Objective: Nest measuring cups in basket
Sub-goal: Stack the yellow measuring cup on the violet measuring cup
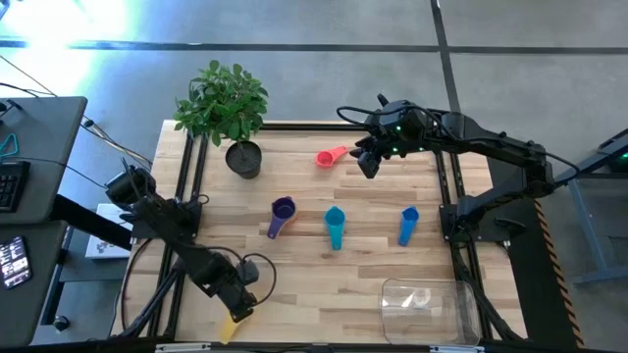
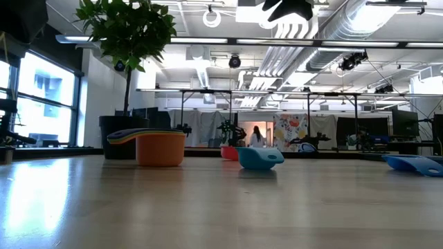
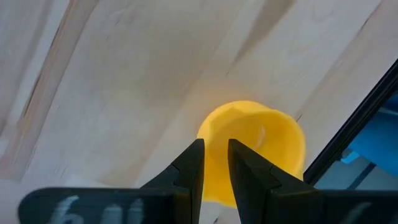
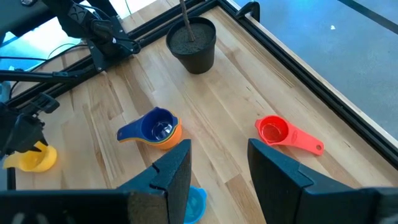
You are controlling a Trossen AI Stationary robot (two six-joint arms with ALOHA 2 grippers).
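Pale wooden slats make up the table top (image 1: 314, 284), framed by black rails, with grey floor around it. No writing or brand mark can be read on anything here.

Taking the dark plant pot (image 1: 243, 159) with its leafy green plant (image 1: 222, 100) as the landmark: the left gripper (image 1: 238, 312) sits well away from the pot at the near edge of the table, its fingers (image 3: 189, 171) drawn narrow with only a slim gap, over the small yellow plastic measuring cup (image 3: 255, 146); whether they pinch its rim I cannot tell. Nearer the pot lies a stack of scoop-like cups, blue and purple on orange (image 1: 282, 214). Further right rest a teal cup (image 1: 335, 226) and a blue cup (image 1: 408, 225). Just right of the pot lies the pink-red cup (image 1: 331, 156), flat on the wood. Beside that cup hovers the right gripper (image 1: 368, 162), its fingers (image 4: 174, 174) parted and holding nothing. Farthest from the pot, at the near right corner, stands the clear plastic rectangular basket (image 1: 429, 312).
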